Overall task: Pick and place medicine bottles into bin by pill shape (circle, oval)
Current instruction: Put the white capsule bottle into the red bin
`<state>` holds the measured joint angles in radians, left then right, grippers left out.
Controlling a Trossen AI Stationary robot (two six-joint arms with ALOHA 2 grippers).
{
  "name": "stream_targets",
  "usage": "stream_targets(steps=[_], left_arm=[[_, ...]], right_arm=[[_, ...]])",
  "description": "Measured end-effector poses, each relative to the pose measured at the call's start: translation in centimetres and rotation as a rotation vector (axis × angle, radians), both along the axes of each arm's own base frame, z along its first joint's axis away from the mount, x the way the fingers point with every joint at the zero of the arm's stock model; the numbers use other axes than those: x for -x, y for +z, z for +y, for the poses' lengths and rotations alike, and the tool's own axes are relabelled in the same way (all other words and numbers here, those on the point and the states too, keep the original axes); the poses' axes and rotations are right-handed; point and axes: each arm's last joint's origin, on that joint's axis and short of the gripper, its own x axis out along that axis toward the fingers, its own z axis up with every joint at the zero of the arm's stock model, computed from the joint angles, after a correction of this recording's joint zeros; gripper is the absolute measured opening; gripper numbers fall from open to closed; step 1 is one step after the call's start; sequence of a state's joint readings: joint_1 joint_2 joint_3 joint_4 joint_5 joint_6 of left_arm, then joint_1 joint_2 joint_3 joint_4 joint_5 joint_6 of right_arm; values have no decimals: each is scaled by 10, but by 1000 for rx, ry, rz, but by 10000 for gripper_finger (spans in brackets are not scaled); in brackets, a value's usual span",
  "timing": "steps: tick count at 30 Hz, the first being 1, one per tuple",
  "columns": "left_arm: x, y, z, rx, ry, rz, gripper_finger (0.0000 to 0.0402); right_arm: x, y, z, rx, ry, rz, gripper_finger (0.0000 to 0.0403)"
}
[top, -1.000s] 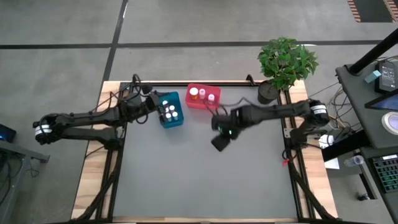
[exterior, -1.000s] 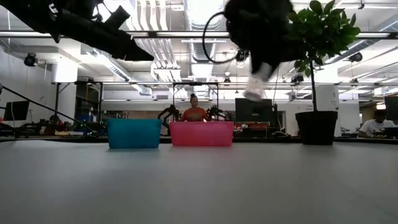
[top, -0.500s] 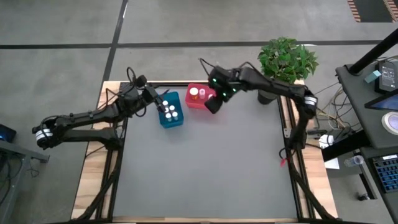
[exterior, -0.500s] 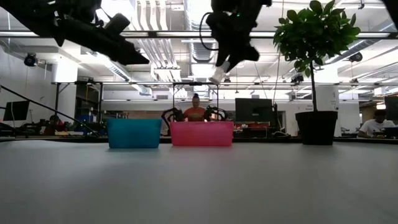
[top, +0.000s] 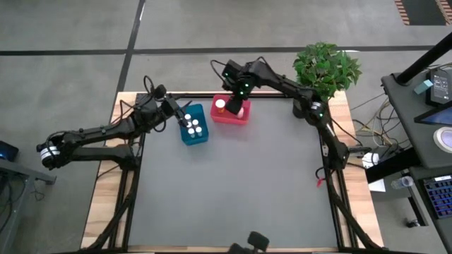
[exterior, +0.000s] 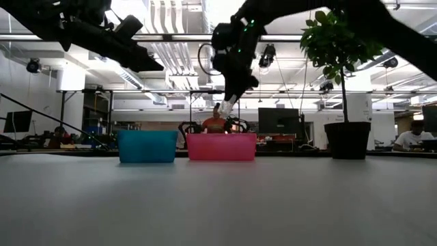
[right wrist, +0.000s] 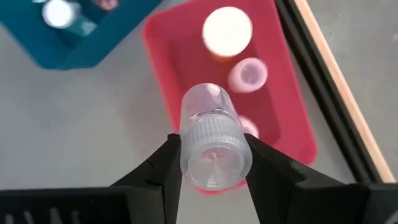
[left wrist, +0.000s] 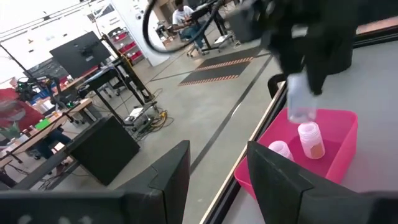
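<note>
My right gripper (top: 236,106) is shut on a small clear bottle with a white ribbed cap (right wrist: 213,142) above the pink bin (top: 241,118). The bottle also shows in the low view (exterior: 224,108) and the left wrist view (left wrist: 301,103). In the pink bin stand the orange bottle (right wrist: 226,32) and two small bottles (right wrist: 247,74). The blue bin (top: 198,135) beside it holds several white-capped bottles (top: 193,126). My left gripper (left wrist: 219,180) is open and empty, up in the air beside the blue bin's left side (top: 176,113). My right gripper pinches the bottle's ribbed cap end (right wrist: 186,146) between its two fingers (right wrist: 163,167). The fingers come from above, pointing down. The bottle hangs below them, its body end down, clear of the pink bin.
A potted plant (top: 323,70) stands at the table's far right corner. Both bins sit near the far edge, side by side. People sit in the room behind the bins (exterior: 214,123).
My right gripper has carried the bottle from over the table's middle toward the far edge and a little left. It now hangs over the pink bin.
</note>
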<state>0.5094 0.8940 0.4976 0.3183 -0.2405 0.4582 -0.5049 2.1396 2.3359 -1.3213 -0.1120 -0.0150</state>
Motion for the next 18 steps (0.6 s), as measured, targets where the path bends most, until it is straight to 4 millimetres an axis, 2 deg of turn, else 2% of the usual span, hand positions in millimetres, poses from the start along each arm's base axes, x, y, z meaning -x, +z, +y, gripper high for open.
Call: stream_targets(steps=[8,18], left_arm=[[0,0,0,-2,2,-3,141],[0,-1,0,-1,2,-2,141]], right_arm=[[-13,-34,-9,-15,51,64,136],[-20,-54,-13,-24,57,89,136]])
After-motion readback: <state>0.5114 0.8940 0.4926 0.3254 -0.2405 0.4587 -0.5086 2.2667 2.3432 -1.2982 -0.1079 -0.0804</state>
